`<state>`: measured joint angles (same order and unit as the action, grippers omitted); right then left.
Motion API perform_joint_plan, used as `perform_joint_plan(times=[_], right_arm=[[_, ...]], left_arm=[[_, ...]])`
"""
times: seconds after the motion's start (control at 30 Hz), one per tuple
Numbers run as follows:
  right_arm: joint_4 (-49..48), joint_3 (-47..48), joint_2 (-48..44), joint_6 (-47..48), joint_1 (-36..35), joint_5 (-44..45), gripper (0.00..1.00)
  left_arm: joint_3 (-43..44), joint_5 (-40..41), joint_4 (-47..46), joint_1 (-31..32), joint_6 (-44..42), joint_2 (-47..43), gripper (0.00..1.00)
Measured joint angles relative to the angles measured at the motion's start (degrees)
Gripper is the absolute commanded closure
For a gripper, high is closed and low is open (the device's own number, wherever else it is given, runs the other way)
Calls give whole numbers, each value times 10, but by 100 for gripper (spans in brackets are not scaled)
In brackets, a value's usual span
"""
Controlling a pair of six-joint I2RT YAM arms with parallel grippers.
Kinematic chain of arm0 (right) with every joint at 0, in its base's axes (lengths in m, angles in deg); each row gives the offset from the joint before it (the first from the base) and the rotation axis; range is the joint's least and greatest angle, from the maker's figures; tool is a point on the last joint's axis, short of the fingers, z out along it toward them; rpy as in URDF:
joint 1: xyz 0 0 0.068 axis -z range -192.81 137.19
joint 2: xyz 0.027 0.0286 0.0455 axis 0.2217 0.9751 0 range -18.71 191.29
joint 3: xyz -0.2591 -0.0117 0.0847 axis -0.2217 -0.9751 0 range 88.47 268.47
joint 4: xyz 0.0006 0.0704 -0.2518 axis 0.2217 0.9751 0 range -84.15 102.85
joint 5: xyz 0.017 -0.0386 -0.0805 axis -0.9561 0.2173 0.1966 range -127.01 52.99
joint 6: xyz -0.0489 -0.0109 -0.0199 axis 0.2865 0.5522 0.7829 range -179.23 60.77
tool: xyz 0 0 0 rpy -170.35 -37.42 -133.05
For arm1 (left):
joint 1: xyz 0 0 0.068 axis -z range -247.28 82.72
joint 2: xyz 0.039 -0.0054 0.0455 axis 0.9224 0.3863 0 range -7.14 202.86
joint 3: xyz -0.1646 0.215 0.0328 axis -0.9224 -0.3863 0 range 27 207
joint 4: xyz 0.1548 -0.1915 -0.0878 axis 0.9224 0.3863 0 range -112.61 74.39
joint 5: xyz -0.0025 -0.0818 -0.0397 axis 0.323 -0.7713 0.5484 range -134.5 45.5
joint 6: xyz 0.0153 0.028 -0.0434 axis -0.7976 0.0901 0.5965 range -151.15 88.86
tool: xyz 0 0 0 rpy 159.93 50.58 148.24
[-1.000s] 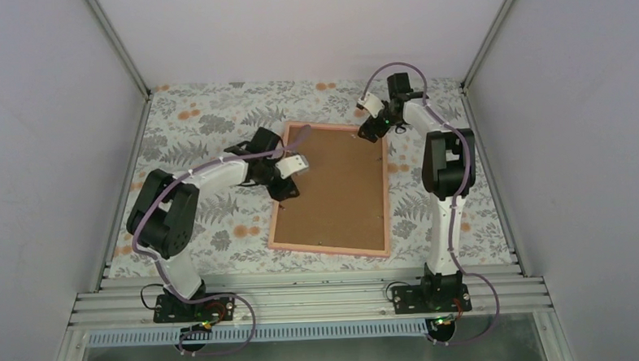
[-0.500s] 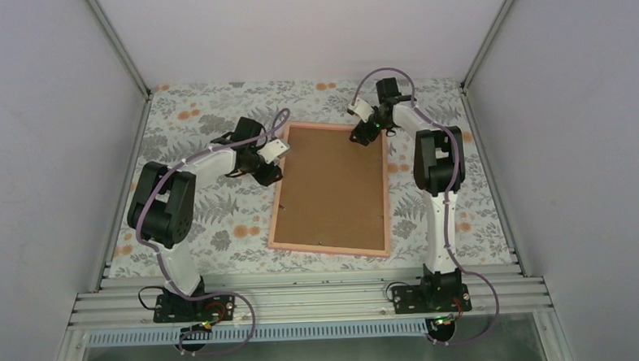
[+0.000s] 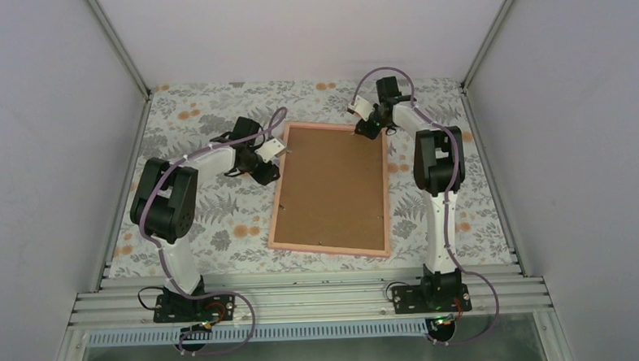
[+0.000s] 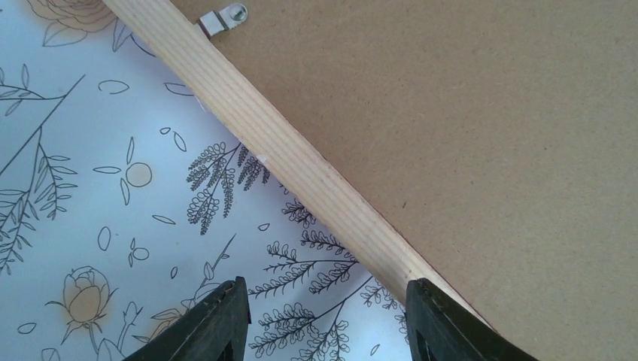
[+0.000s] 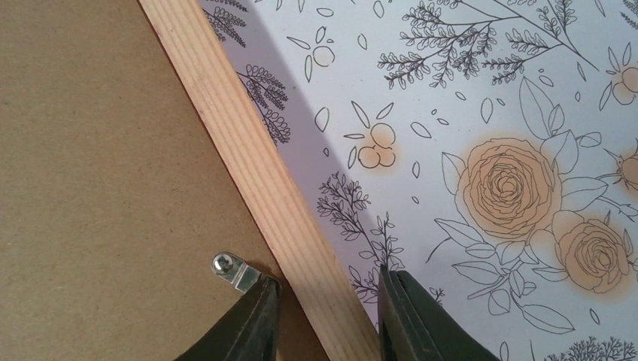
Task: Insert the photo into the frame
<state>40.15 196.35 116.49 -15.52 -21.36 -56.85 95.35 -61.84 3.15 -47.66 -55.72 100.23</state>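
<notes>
Frame point(image 3: 329, 249): one, pink, lying flat and back-up on the floral tablecloth point(image 3: 207, 112), mid-table between the two arms. Its long axis runs near-to-far, the near end skewed slightly left.

Contents: one brown backing board point(image 3: 333, 188) fills the opening, flush inside the rails.

Clips: one small metal tab point(image 4: 223, 18) at the board's edge in the left wrist view, and one point(image 5: 235, 270) in the right wrist view.

Left gripper point(image 3: 269, 171): by the far part of the left rail. The jaws stand about half apart, one finger over cloth and the other over the rail's edge, with nothing held.

Right gripper point(image 3: 369, 131): at the far right corner. The jaws are narrowed astride the wooden rail, the inner finger just beside the tab. Whether they pinch the rail, I cannot tell.
</notes>
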Motion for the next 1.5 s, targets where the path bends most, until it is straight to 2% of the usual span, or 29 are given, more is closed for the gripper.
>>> perform_joint_plan(times=[0.2,0.43,0.57,0.67,0.8,1.1,1.27,1.5], right_arm=[[0,0,0,1,0,-1,58],[0,-2,0,19,0,-2,59],[-3,-6,-2,36,0,-5,54],[-1,-6,-2,46,1,-11,54],[4,-5,-2,50,1,-18,60],[34,33,21,55,2,-37,66],[43,53,35,49,4,-53,74],[43,59,39,45,4,-54,74]], left_arm=[[1,0,0,0,0,6,47],[1,0,0,0,0,7,47],[1,0,0,0,0,7,47],[1,-2,-2,0,0,8,47],[2,-3,-2,0,0,9,47],[4,-5,-2,-1,0,12,47],[7,-9,-3,-2,0,15,47],[12,-14,-3,-3,0,20,48]])
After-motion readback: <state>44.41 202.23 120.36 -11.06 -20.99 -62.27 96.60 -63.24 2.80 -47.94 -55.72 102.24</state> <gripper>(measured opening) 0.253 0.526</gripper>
